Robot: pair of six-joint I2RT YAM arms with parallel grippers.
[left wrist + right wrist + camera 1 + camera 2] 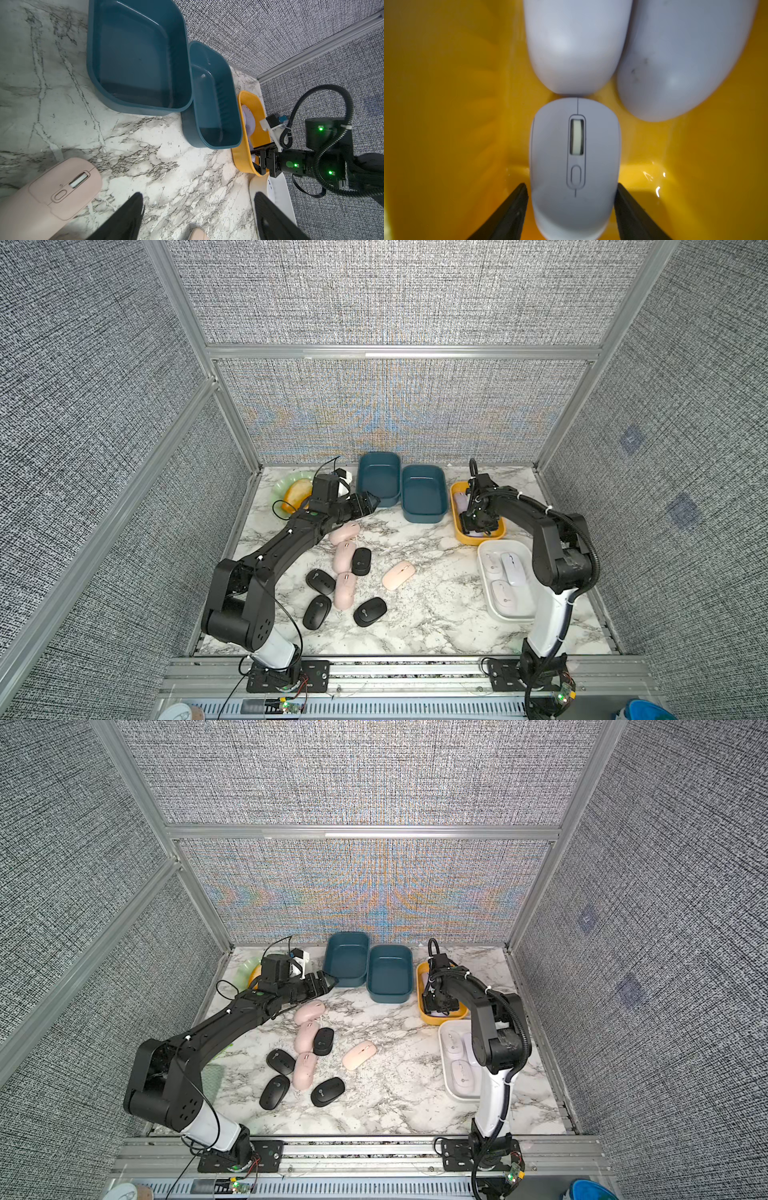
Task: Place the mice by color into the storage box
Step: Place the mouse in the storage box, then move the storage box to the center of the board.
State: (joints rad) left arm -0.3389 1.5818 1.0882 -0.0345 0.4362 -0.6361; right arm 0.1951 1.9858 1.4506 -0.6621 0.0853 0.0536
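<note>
Smooth oval lilac mouse (575,166) lying in a glossy yellow plastic box (446,104).
Right jaws flank it, grip unclear; left jaws gape empty over the veined marble surface (166,176).

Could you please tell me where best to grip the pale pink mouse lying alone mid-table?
Grip the pale pink oval plastic mouse across its two long sides near mid-length, coming straight down from above. It lies flat, top side up, at an angle, with bare marble table on both sides. Its narrow width is likely the easier span than its length.
</note>
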